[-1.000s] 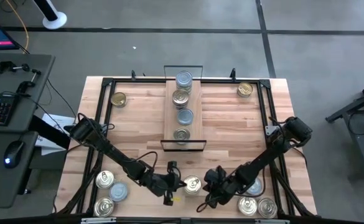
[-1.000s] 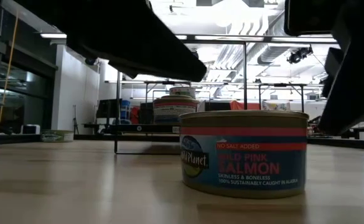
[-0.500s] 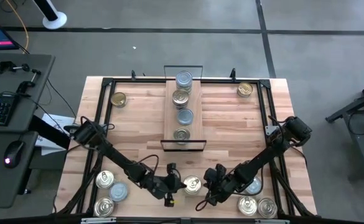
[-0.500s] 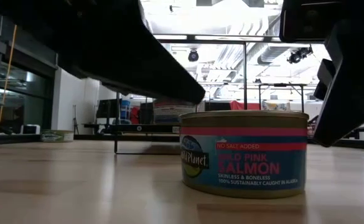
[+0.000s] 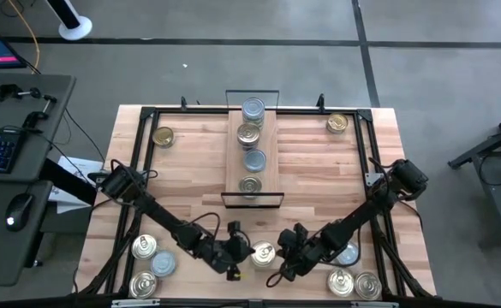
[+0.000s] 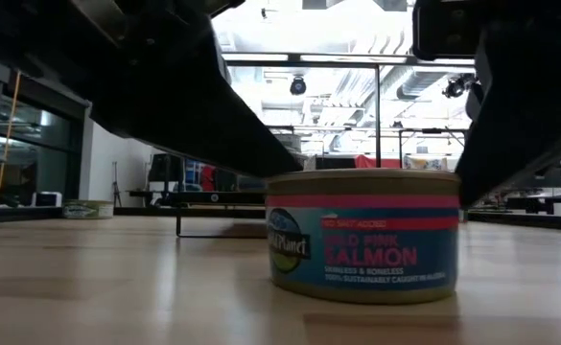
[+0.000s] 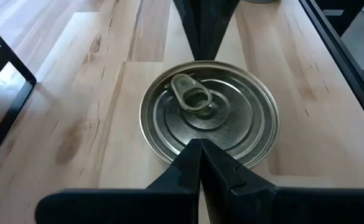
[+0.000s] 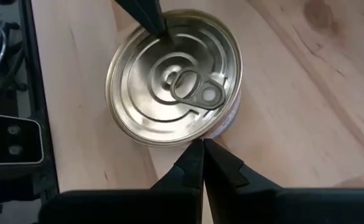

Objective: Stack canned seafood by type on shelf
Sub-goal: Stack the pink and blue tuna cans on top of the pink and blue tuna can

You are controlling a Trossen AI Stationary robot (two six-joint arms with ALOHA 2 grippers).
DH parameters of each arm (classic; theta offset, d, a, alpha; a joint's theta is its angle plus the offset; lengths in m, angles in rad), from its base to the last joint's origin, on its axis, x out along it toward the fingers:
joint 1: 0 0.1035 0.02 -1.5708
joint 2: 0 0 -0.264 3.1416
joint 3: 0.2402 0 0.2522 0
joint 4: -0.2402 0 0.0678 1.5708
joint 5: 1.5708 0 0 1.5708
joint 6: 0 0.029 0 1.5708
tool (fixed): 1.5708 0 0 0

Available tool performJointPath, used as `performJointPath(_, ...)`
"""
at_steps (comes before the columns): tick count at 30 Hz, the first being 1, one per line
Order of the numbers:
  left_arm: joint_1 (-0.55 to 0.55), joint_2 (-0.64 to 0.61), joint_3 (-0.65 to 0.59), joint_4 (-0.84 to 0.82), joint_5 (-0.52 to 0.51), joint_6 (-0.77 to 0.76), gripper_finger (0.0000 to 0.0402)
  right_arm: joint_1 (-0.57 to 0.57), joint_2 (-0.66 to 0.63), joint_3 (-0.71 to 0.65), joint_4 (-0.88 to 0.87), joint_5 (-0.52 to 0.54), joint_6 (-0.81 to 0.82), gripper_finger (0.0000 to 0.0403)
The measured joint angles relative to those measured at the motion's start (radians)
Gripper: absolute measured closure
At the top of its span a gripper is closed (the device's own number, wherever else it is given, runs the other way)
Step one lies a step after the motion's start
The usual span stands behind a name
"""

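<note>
Two closed pincers bracketing one salmon tin

Left pincer (image 5: 235, 254) and right pincer (image 5: 288, 254) both fully closed, gripping nothing, tips pressed in from opposite sides of a gold-topped salmon tin (image 5: 263, 253) standing between them on the tabletop (image 5: 190, 171). Shelf (image 5: 251, 158) well ahead of both, already carrying four tins. Best done by squeezing evenly at mid-wall, keeping the tin level, or else opening one pincer for a proper grip.
</note>
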Motion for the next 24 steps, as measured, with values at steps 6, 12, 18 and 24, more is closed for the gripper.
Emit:
performJointPath(6,-0.003,-0.001,0.000,-0.011,0.005,-0.007,0.0402,-0.011,0.000,0.000,0.066,-0.008,-0.030,0.0403)
performJointPath(12,-0.016,-0.002,0.000,-0.043,-0.002,-0.008,0.0402,-0.001,0.000,0.000,0.154,-0.021,-0.032,0.0403)
performJointPath(18,-0.037,-0.003,0.002,-0.078,-0.012,-0.009,0.0402,-0.004,0.000,0.000,0.221,-0.015,-0.034,0.0403)
performJointPath(24,-0.046,0.012,-0.008,-0.131,0.000,-0.031,0.0401,-0.013,-0.001,0.002,0.280,0.022,-0.058,0.0403)
